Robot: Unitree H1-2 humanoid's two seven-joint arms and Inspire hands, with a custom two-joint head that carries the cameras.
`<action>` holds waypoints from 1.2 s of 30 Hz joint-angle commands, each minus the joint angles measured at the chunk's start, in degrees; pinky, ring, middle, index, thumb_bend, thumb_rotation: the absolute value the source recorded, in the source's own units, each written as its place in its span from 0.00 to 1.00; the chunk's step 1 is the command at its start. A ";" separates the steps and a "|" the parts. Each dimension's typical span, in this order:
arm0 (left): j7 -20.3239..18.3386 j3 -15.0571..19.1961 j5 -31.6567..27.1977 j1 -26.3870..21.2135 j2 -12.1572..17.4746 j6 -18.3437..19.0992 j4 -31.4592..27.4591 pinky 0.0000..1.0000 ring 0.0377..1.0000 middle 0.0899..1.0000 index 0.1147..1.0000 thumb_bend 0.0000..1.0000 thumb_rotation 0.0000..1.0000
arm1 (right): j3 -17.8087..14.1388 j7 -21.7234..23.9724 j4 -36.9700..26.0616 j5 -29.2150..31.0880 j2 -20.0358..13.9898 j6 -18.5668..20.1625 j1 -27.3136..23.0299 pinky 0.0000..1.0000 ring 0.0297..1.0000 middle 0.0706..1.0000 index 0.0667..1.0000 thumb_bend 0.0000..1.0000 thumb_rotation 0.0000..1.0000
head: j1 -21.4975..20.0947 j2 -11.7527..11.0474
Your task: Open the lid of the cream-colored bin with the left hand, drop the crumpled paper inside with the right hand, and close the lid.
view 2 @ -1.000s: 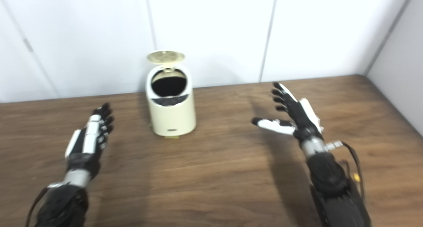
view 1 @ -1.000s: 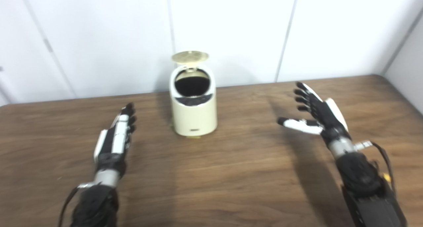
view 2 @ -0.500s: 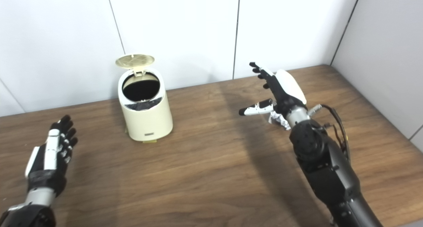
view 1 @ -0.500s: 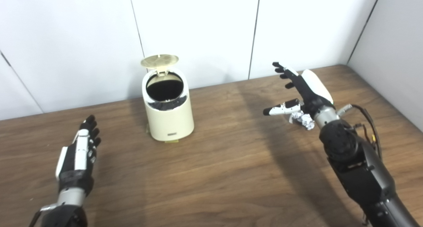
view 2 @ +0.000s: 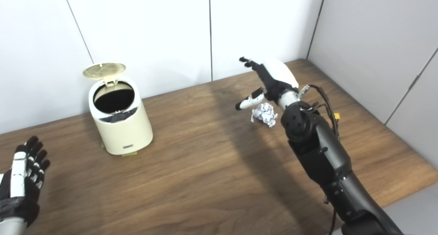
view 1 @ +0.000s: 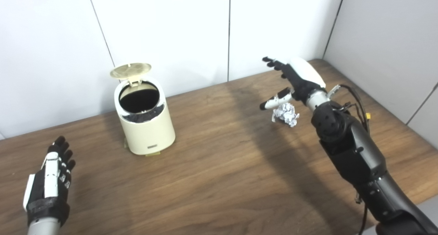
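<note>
The paper (view 1: 285, 114) is seen on the table (view 1: 219, 173), just below the spread fingers (view 1: 273, 62) of the right hand (view 1: 296, 78), unheld. It is judged light, soft and crushable; it is best pinched around its middle. The left hand (view 1: 48, 190) is open, far from the bin (view 1: 145, 125), whose lid (view 1: 131, 70) is up.

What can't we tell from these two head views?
- Inside of the cream-colored plastic bin: its opening is black in both views, contents unreadable.
- Small label low on the bin's front: too small to read.
- Left hand: wrist cut off by the bottom edge.
- Crumpled white paper ball: right hand above it; contact unclear.
</note>
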 commanded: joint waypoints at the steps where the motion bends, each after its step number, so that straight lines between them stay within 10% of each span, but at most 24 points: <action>1: 0.41 0.02 -0.22 -2.09 0.57 -0.75 -2.55 1.00 0.99 0.98 1.00 0.45 0.87 | -2.00 -0.63 -0.36 0.28 -2.43 -0.10 -1.79 0.74 0.84 0.86 0.89 0.86 0.17 | -0.13 0.06; 19: 2.22 -1.36 0.88 -2.79 0.13 2.81 -5.38 1.00 0.98 0.97 1.00 0.42 0.87 | -5.18 2.11 4.64 0.38 -3.96 0.17 -0.50 0.76 0.85 0.87 0.88 0.95 0.20 | 2.02 1.16; 24: 2.12 -1.69 1.02 -2.98 0.40 2.53 -5.21 1.00 1.00 0.99 1.00 0.43 0.87 | -5.03 5.22 6.20 -1.28 -3.52 0.17 -0.84 0.51 0.65 0.71 0.88 0.98 0.23 | 2.14 1.23; 28: 2.32 -1.70 1.36 -3.09 0.52 3.19 -5.68 1.00 1.00 0.99 1.00 0.42 0.87 | -2.67 8.69 7.59 -5.27 -4.40 0.17 -1.17 0.72 0.81 0.85 0.88 0.99 0.28 | 2.22 1.38; 36: 2.06 -1.33 1.15 -3.28 0.29 2.19 -4.58 1.00 1.00 0.99 1.00 0.42 0.88 | -0.20 12.85 9.21 -7.48 -4.23 0.17 -1.60 0.76 0.80 0.83 0.86 1.00 0.31 | 3.03 0.91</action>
